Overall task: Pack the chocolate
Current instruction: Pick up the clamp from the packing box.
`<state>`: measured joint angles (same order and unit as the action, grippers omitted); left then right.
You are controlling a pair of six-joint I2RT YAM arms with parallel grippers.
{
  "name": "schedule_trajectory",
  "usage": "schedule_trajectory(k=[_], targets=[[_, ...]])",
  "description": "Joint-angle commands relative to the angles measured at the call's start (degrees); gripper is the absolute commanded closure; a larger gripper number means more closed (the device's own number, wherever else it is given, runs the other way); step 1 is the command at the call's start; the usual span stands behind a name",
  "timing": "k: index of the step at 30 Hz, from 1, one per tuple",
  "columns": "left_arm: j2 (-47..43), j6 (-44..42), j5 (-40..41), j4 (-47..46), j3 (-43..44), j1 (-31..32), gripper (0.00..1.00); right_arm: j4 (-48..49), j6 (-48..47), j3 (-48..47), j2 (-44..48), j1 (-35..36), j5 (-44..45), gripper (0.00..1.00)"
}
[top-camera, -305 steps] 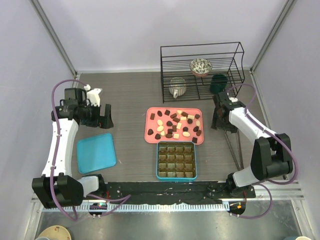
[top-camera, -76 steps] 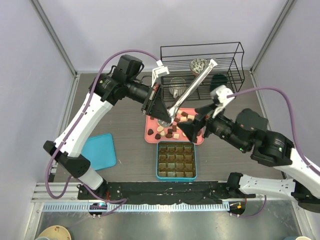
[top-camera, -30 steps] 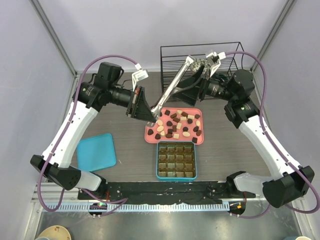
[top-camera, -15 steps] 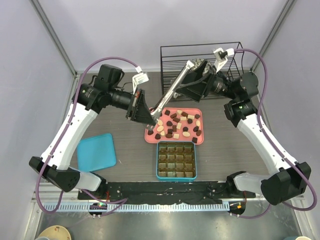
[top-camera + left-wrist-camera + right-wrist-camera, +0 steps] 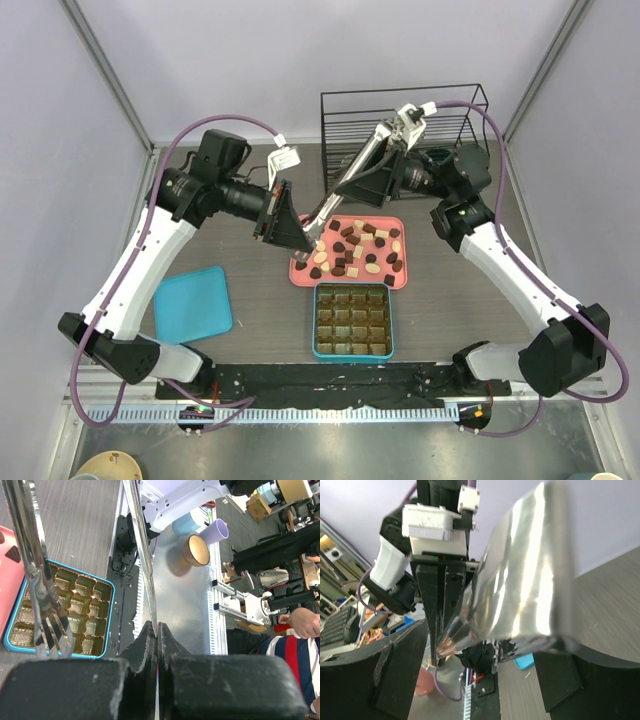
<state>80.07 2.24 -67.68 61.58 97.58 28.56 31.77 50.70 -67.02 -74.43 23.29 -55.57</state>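
Several small dark, brown and cream chocolate pieces (image 5: 350, 250) lie on the pink tray (image 5: 297, 272). The teal box (image 5: 352, 320) with empty brown compartments sits just in front of it and shows again in the left wrist view (image 5: 60, 615). Metal tongs (image 5: 350, 175) slant up over the tray's far left corner. My left gripper (image 5: 300, 232) is shut on one arm of the tongs (image 5: 140, 555) near their tips. My right gripper (image 5: 377, 170) stands open around the tongs' hinge end (image 5: 530, 580), a finger on each side.
A blue lid (image 5: 192, 304) lies at the left front. The black wire rack (image 5: 400, 125) stands at the back, right behind the tongs and my right gripper, with a teal cup (image 5: 437, 160) under it.
My right gripper has moved up to the tongs' hinge end and its jaws have narrowed a little. The left arm holds the tongs almost still.
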Motion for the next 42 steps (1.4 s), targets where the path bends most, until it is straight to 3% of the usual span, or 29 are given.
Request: schedule_trajectory(k=[1, 15, 21, 26, 28, 29, 35, 42], targets=[[-1.5, -1.3, -0.3, -0.2, 0.4, 0.3, 1.00, -6.4, -7.4, -2.1, 0.5, 3.3, 2.3, 0.16], [-1.8, -5.0, -0.3, 3.0, 0.2, 0.5, 1.00, -9.4, -10.4, -1.6, 2.4, 3.8, 5.2, 0.44], [-0.6, -12.5, 0.0, 10.2, 2.0, 1.1, 1.00, -9.5, -10.9, -0.5, 3.9, 3.8, 6.1, 0.56], [1.5, -20.9, 1.6, 21.6, 5.2, 3.7, 0.98, -11.3, -12.1, 0.1, 6.0, 3.8, 6.9, 0.65], [1.8, -22.6, 2.4, 23.9, 5.9, 4.7, 0.93, -12.2, -13.2, 0.2, 6.7, 3.8, 7.8, 0.68], [1.8, -22.5, 4.1, 24.1, 5.9, 4.8, 0.81, -13.3, -13.7, 0.2, 7.5, 3.8, 8.4, 0.71], [0.4, -22.8, 9.5, 24.6, 6.3, 5.1, 0.36, -20.4, -19.0, -1.4, 9.4, 3.8, 11.4, 0.76], [-2.6, -24.2, 22.3, 24.1, 8.7, 5.1, 0.20, -30.2, -25.9, -5.2, 10.9, 3.8, 16.0, 0.81]])
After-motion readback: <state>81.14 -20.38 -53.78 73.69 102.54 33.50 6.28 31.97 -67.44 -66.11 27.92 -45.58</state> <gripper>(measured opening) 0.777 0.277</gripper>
